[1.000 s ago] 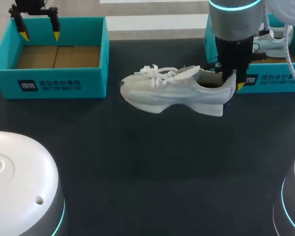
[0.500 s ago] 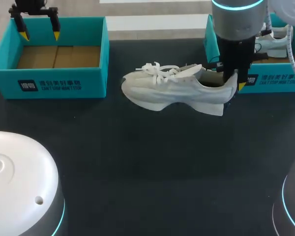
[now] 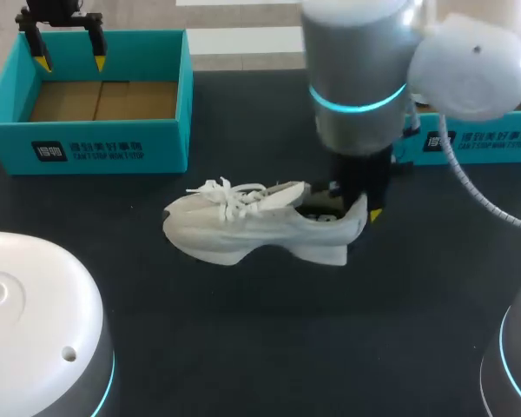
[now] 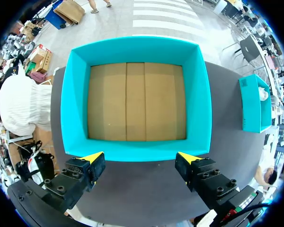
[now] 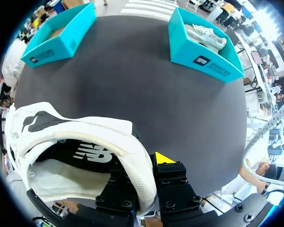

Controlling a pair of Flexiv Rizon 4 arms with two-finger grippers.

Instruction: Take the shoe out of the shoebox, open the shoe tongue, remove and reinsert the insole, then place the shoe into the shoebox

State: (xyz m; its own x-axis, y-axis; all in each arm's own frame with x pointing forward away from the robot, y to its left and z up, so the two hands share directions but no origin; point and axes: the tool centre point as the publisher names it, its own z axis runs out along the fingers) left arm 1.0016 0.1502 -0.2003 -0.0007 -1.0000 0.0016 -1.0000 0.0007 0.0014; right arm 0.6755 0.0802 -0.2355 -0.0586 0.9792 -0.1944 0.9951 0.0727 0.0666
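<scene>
A white sneaker [image 3: 252, 228] is held side-on at the middle of the dark table, toe pointing left, laces loose. My right gripper [image 3: 361, 208] is shut on its heel collar. In the right wrist view the heel wall of the sneaker [image 5: 87, 135] is pinched in my right gripper [image 5: 143, 171], one finger inside the shoe and one outside. I cannot tell whether the sole touches the table. My left gripper [image 3: 68, 54] hangs open over the far rim of the empty teal shoebox [image 3: 95, 148]. The left wrist view shows that gripper [image 4: 141, 158] above the box [image 4: 137, 47] and its bare cardboard floor.
A second teal shoebox [image 3: 478, 139] stands at the back right, partly hidden by my right arm; it [image 5: 213, 61] holds another white shoe [image 5: 206, 33]. Dark tabletop lies between the two boxes and in front of the sneaker.
My right arm has carried the sneaker from beside the right box leftward and toward the front of the table. The left arm has kept still.
</scene>
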